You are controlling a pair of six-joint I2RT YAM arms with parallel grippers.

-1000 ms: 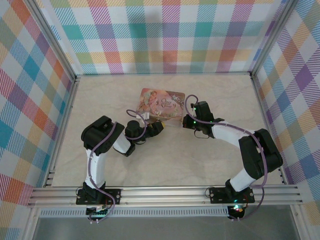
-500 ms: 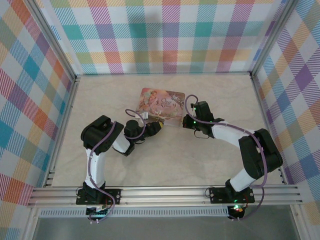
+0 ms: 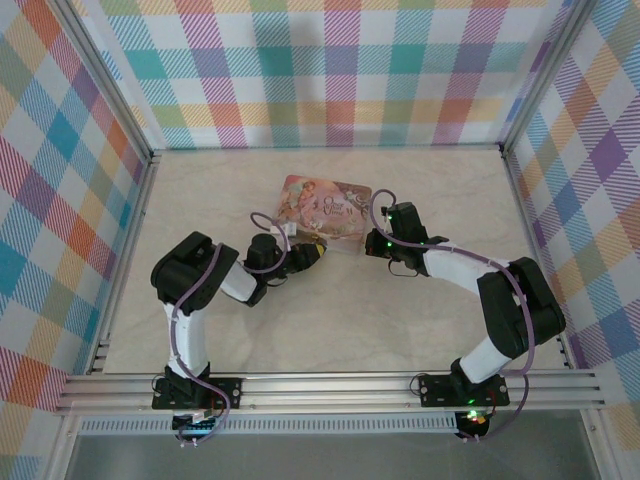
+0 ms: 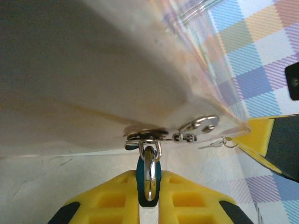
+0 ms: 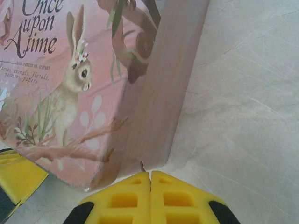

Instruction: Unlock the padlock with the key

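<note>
**Left gripper** [image 4: 149,187]: I read it as clamped on the padlock [image 4: 148,173]. The yellow fingers [image 4: 112,200] press in from either side. The lock stands edge-on between them, silvery with a dark teal surround, and its shackle is hooked through a loop under the pink tin [image 4: 93,70].

**Left arm, outward:** In the top view the gripper [image 3: 312,255] sits at the tin's near edge. The wrist lies low and level, pointing right. The forearm runs back left to a raised elbow, and the upper link drops to the base at the near rail.

**Right gripper** [image 5: 150,181]: The fingers are pressed together with only a hairline seam between them. A thin metal sliver pokes out at the tips, right against the tin's [image 5: 70,70] side wall at its near corner. In the left wrist view the key [image 4: 211,144], small and on a ring, sits at this gripper's yellow fingertip [image 4: 264,137], so I log it as gripping the key. The key is just beside the hasp plate [image 4: 201,125] and apart from the padlock.

**Right arm, outward:** From above, the gripper [image 3: 378,243] meets the tin's [image 3: 325,205] right near corner. The forearm stretches right to a bent elbow, then back down to its base.

**Surroundings:** A pale marbled table [image 3: 330,320], with plaid walls [image 3: 330,70] on three sides.
</note>
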